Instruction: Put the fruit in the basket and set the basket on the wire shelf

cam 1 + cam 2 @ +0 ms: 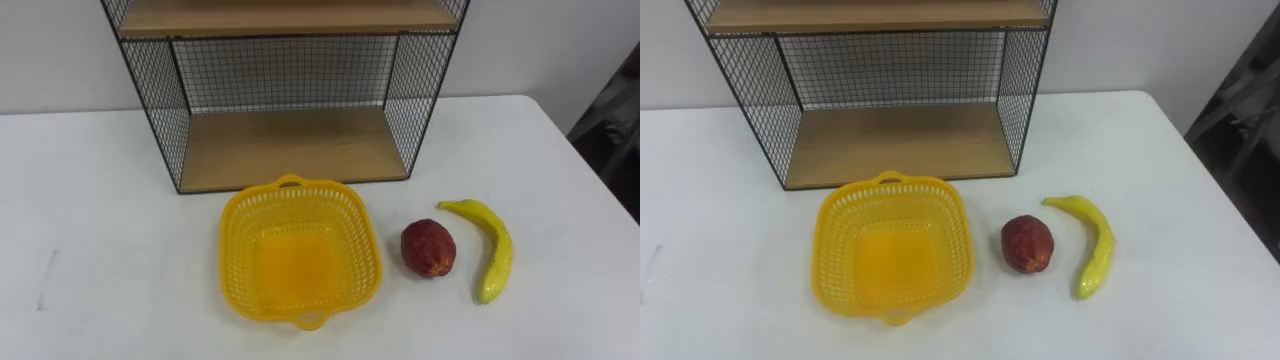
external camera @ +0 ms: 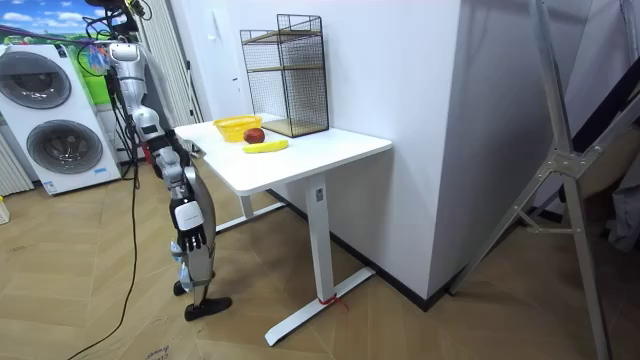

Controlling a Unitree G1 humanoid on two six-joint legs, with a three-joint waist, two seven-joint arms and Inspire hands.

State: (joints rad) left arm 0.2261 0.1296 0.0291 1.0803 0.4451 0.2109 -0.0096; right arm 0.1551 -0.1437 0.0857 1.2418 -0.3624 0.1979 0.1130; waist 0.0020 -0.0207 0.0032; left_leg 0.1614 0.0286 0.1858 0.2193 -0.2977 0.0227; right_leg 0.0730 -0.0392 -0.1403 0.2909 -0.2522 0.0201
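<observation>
the red fruit (image 1: 428, 248) and the banana (image 1: 497, 245) both lie on the white table (image 1: 100, 260), outside the basket (image 1: 295, 262), which holds nothing. the red fruit sits just beside the basket's right wall, not touching it. the banana lies just right of the fruit, bowed away from it, its thin stem end toward the shelf. the red fruit is roundish with a dull, mottled skin; the banana is smooth and glossy yellow. the basket is yellow plastic, squarish with rounded corners. its walls are a slotted lattice and its bottom is solid, with a small loop handle at the far rim and another at the near rim. just behind it stands the wire shelf (image 1: 290, 148), with black mesh sides and back and wooden boards. the lower board is bare, and the basket's far handle lies close to its front edge.

the eye views look down closely on the tabletop. the room view, from farther off, adds the shelf's full height, upright at the wall side of the table. it also takes in the table's white legs on flat feet, the wood floor (image 2: 400, 320) and two washing machines (image 2: 50, 110) at the room view's left. the robot stands at the table's long front side, facing the basket and shelf. its right hand (image 2: 192, 238) hangs low at its side, below the tabletop and well apart from the fruit. whether it is spread or closed i cannot tell.
</observation>
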